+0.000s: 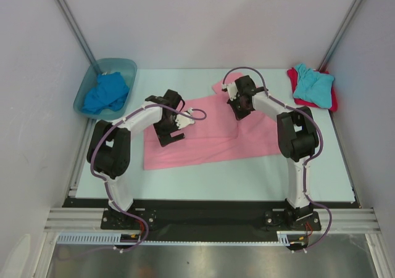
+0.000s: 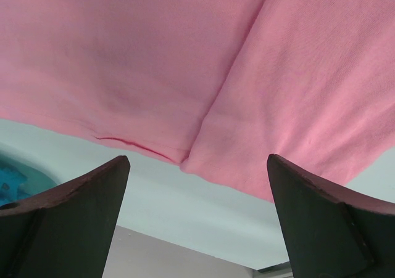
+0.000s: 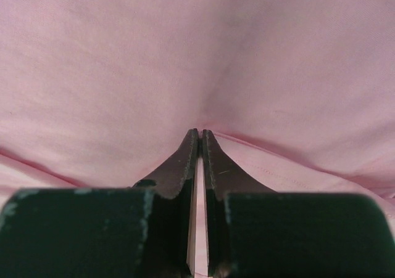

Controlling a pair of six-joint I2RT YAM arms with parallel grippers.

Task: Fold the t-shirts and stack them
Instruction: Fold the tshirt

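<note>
At the upper left of the overhead frame, a translucent tub (image 1: 82, 99) holds the royal blue t-shirt (image 1: 105, 93), right beside the left arm.

Just right of it, the left end effector (image 1: 170, 122) hovers over the left part of the pink t-shirt (image 1: 210, 141) with its jaws spread wide and nothing between them. Its wrist view shows pink cloth filling the upper frame. A seam or fold line runs down to the shirt's edge between the two fingers, with bare desk (image 1: 247, 179) beyond.

The pink t-shirt lies flat mid-frame, its long axis running left to right across the desk and tilted slightly up toward the right. Each arm therefore has one end within reach.

At the shirt's upper right, the right end effector (image 1: 239, 108) is down on the cloth with its jaws pressed together. The fabric puckers at the fingertips, so it looks pinched.

The coming fold probably depends on the left arm taking the matching edge at its own end, which lies right below and just ahead of it.

At the far upper right, the turquoise t-shirt (image 1: 311, 84) sits on the red t-shirt (image 1: 334, 100), nearer the right arm.
</note>
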